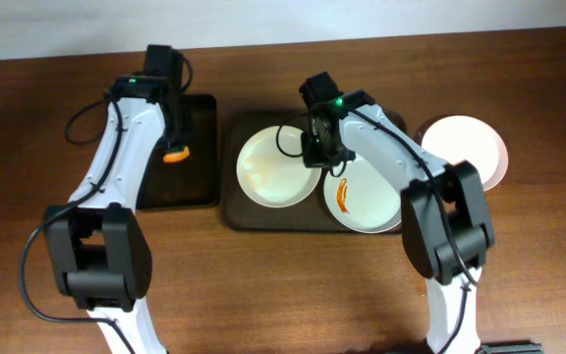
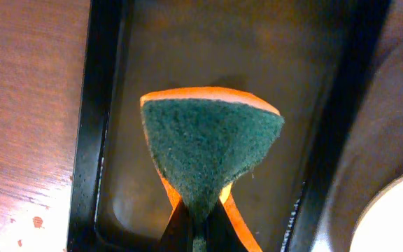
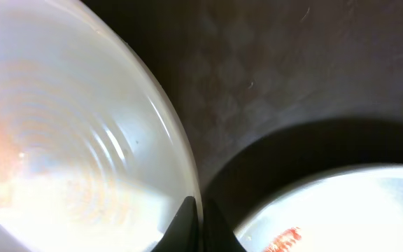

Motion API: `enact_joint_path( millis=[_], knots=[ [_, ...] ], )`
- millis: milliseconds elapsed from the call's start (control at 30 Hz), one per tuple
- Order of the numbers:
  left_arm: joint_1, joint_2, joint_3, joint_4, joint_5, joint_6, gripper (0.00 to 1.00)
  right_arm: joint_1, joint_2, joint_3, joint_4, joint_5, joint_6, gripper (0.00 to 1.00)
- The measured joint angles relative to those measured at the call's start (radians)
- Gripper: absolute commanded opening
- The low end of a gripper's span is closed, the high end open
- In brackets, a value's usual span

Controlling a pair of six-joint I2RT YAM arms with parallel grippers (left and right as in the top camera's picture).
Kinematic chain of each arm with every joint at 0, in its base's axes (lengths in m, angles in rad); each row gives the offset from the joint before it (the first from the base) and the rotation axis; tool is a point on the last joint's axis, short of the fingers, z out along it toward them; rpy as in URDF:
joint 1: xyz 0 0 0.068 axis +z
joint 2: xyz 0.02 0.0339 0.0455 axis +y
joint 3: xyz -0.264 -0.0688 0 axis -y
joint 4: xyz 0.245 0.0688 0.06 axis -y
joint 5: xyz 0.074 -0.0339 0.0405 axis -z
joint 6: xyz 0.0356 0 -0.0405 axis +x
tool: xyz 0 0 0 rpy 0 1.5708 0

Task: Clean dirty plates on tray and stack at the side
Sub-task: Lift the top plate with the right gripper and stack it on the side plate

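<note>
The dark brown tray (image 1: 232, 212) holds two white plates. The left plate (image 1: 268, 169) carries a faint orange smear. My right gripper (image 1: 320, 149) is shut on its right rim, and the wrist view shows the pinch (image 3: 196, 222) on that plate's edge (image 3: 68, 140). The right plate (image 1: 369, 202) has an orange-red sauce streak (image 1: 343, 195), which also shows as a red mark (image 3: 285, 239) in the right wrist view. A third plate (image 1: 468, 147), plain white, lies on the table right of the tray. My left gripper (image 2: 200, 227) is shut on a green and orange sponge (image 2: 208, 143).
A smaller black tray (image 1: 193, 187) lies left of the brown one, and the sponge (image 1: 175, 153) hangs over it (image 2: 222, 49). Both arms reach in from the near side of the wooden table (image 1: 283, 295).
</note>
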Motion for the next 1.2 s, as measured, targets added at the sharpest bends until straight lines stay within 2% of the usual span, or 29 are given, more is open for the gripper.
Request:
enact_joint_path(
  millis=[133,167,367,467,600,733,900,933,967,1100,1200],
  knots=[
    [0.011,0.003,-0.094,0.064,0.062,0.006,0.00,0.113,-0.140,0.023,-0.004,0.302,-0.032,0.04],
    [0.011,0.005,-0.099,0.069,0.068,0.008,0.00,0.135,-0.148,0.024,-0.005,0.346,-0.036,0.04],
    [0.011,0.058,-0.102,0.081,0.081,0.007,0.00,0.339,-0.149,0.024,-0.003,0.941,-0.050,0.04],
    [0.011,0.069,-0.105,0.081,0.084,0.007,0.00,0.381,-0.149,0.024,0.000,1.196,-0.051,0.04],
    [0.011,0.069,-0.105,0.081,0.084,0.007,0.00,0.389,-0.149,0.024,0.000,1.321,-0.051,0.04],
    [0.011,0.069,-0.105,0.081,0.087,0.007,0.00,0.370,-0.149,0.024,-0.001,1.189,-0.034,0.04],
    [0.011,0.069,-0.105,0.081,0.087,0.007,0.00,0.121,-0.149,0.025,-0.089,0.721,0.266,0.04],
    [0.011,0.069,-0.105,0.081,0.087,0.007,0.00,-0.036,-0.149,0.025,-0.089,0.518,0.339,0.04],
    [0.011,0.069,-0.105,0.081,0.087,0.007,0.00,-0.096,-0.150,0.025,-0.083,0.420,0.348,0.04],
    [0.011,0.069,-0.105,0.085,0.088,0.007,0.00,-0.488,-0.149,0.025,-0.110,-0.094,0.271,0.04],
    [0.011,0.069,-0.105,0.086,0.087,0.007,0.00,-0.703,-0.149,0.024,-0.208,-0.254,0.190,0.04]
  ],
)
